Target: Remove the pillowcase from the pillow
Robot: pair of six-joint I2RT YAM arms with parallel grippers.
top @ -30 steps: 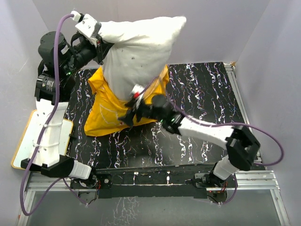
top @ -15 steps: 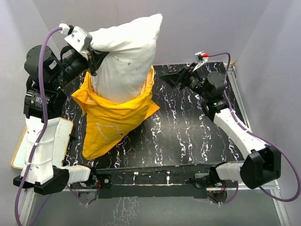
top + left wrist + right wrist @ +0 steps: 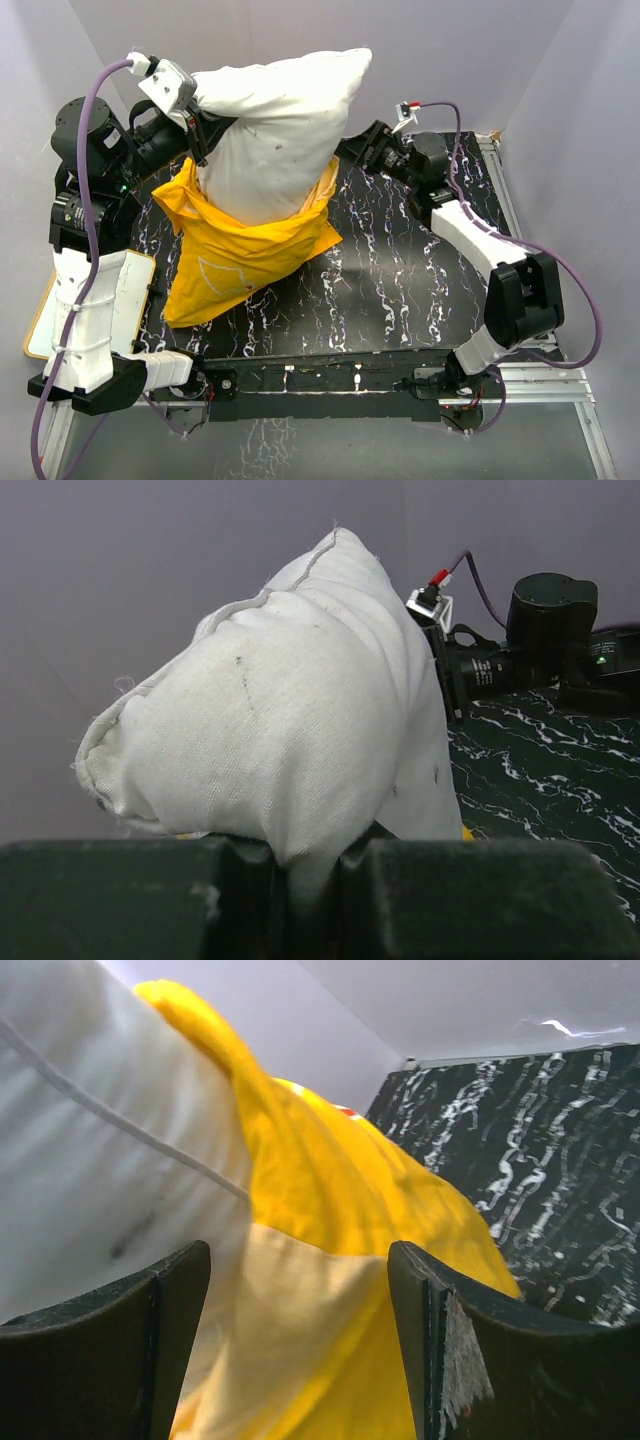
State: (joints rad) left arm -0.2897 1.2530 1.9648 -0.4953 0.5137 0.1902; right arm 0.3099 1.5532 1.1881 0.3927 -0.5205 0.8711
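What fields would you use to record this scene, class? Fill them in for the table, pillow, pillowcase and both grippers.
Surface: black white-veined table
Held up: plump off-white stuffed pillow, upper part bare
Cover: bright yellow thin fabric pillowcase, bunched around the pillow's lower end, trailing onto the table
Left gripper: shut on a pillow corner
Right gripper: open, facing the pillowcase edge; contact unclear
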